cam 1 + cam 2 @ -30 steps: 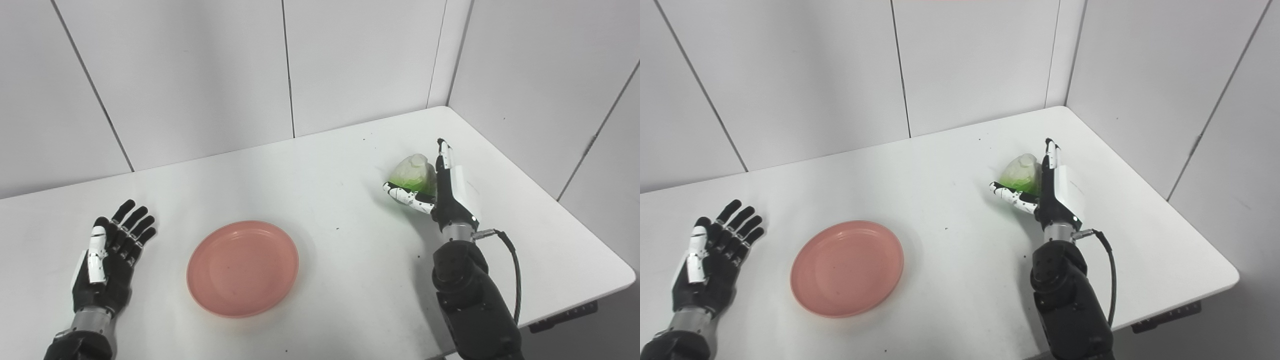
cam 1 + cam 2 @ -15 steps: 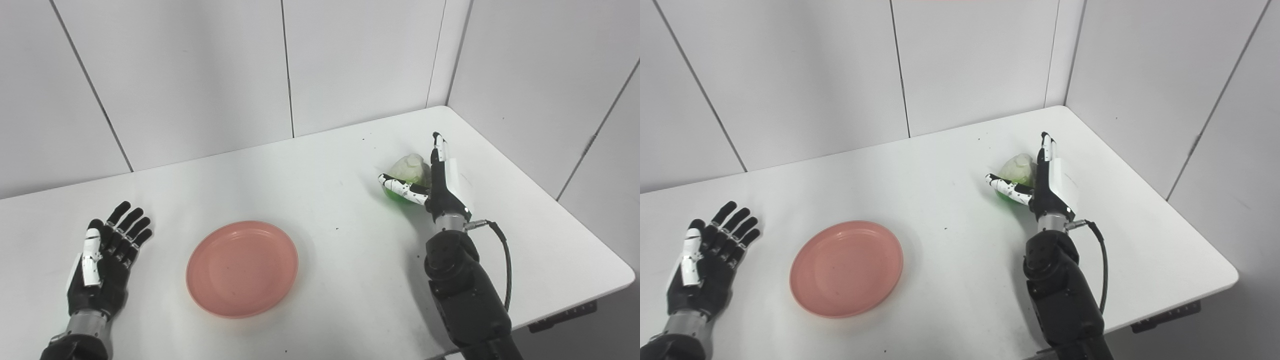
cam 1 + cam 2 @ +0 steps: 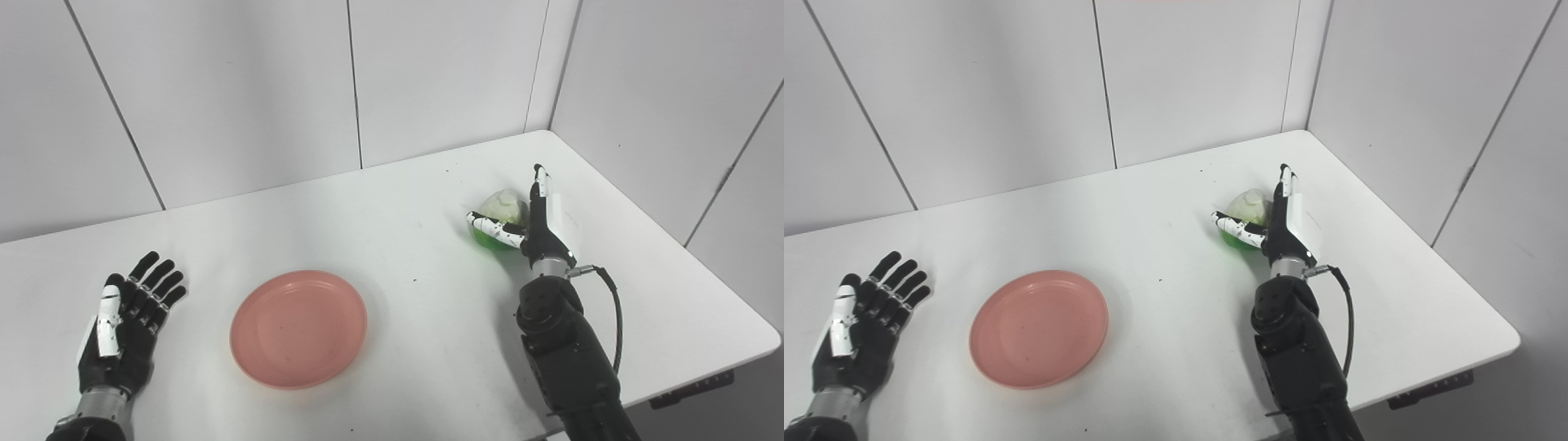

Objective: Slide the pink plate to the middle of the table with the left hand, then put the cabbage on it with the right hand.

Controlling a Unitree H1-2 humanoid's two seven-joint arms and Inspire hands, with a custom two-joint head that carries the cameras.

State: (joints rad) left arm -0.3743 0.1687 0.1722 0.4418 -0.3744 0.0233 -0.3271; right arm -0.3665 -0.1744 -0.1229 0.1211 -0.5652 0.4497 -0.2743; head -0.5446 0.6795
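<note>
The pink plate (image 3: pixel 298 329) lies flat on the white table, left of the middle and near the front. The cabbage (image 3: pixel 503 208), pale green and white, sits on the table at the right. My right hand (image 3: pixel 540 228) stands against the cabbage's right side, fingers straight up and thumb stretched across its front. The fingers are not closed around it, so the hand is open. My left hand (image 3: pixel 125 318) is open and empty, palm up with fingers spread, on the table left of the plate and clear of it.
The white table (image 3: pixel 392 202) meets grey wall panels at the back and right. Its right corner and front edge (image 3: pixel 723 361) lie close to my right arm. A black cable (image 3: pixel 615 318) loops from the right wrist.
My right hand has slid a little left and away, and the cabbage now sits lower against it. My left hand has drawn back toward the front edge. The plate has not moved.
</note>
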